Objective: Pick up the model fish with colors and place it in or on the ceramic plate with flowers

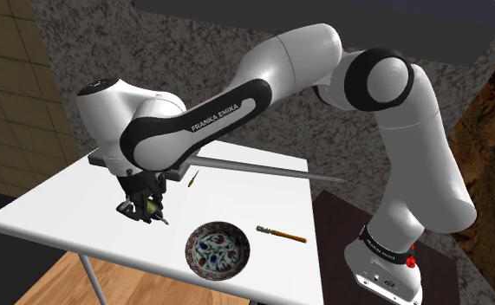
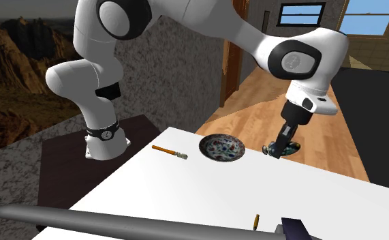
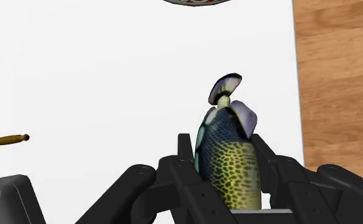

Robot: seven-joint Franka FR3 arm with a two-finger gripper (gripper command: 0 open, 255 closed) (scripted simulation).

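At the white table's (image 1: 55, 204) near edge, shoulder view: gripper (image 1: 146, 208) points down, low over the top, with the model fish (image 1: 155, 206) between its fingers. The flowered plate (image 1: 217, 251) sits empty a short way toward the view's right, with an orange-handled tool (image 1: 280, 234) beyond it. Second exterior view: gripper (image 2: 279, 147) and fish (image 2: 282, 146) hang near the plate (image 2: 222, 147), on its right in that view, close to the table edge; the fish has cleared the surface. Wrist view: 2 fingers (image 3: 185, 156) are closed partway, clasping the fish (image 3: 227, 153) on both flanks of its speckled yellow-and-dark body, tail pointing away from the hand. The plate (image 3: 196, 2) lies ahead; wooden floor (image 3: 339, 76) shows past the table's side. Judgement: grasp and lift done; carry to the plate and release remain.
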